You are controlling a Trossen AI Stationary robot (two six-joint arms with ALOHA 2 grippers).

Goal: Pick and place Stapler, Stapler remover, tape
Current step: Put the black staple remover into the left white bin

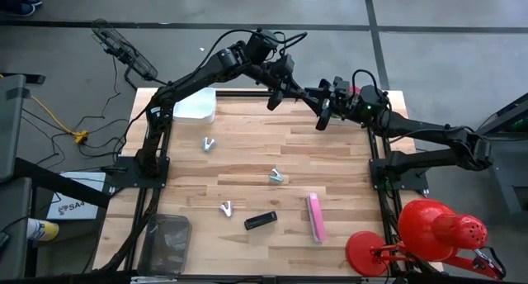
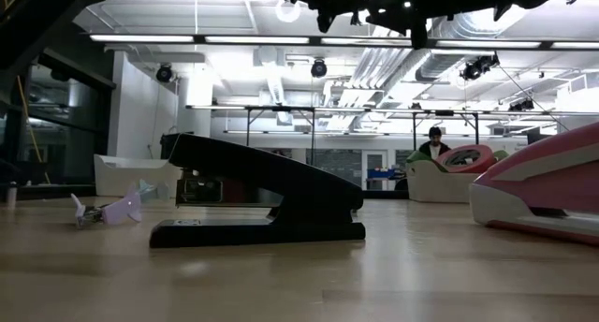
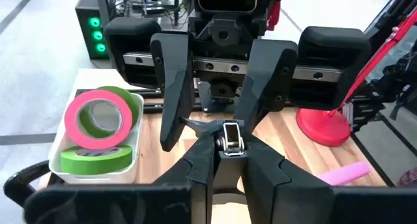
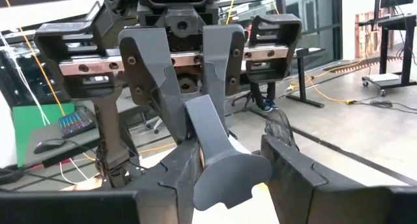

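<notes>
Both arms are raised over the table's far edge and face each other. A grey staple remover point(image 4: 220, 160) with a metal middle point(image 3: 229, 137) sits between my left gripper point(image 1: 294, 90) and my right gripper point(image 1: 304, 93), and only the left is shut on it. Other staple removers lie on the wood point(image 1: 209, 144) point(image 1: 276, 177) point(image 1: 226, 208). A black stapler point(image 1: 261, 220) and a pink stapler point(image 1: 315, 216) lie flat near the near edge. Pink tape point(image 3: 98, 116) and green tape point(image 3: 98, 159) rest in a white bin point(image 1: 196, 106) at the far right corner. My left gripper pinches the staple remover between its two fingers point(image 3: 199, 168) at the metal end point(image 3: 229, 146), coming level from the table's left. The remover is lifted clear of the table. My right gripper has the remover's grey plastic wing point(image 4: 225, 178) between its two fingers point(image 4: 290, 168), coming level from the table's right. The narrow end point(image 4: 197, 110) points toward the left gripper's fingers.
A dark clear container point(image 1: 165, 243) stands at the near left corner. A red desk lamp point(image 1: 429, 233) sits at the near right corner. Bare wood lies in the far middle of the table point(image 1: 346, 152). A person shows in the room far behind point(image 2: 433, 139).
</notes>
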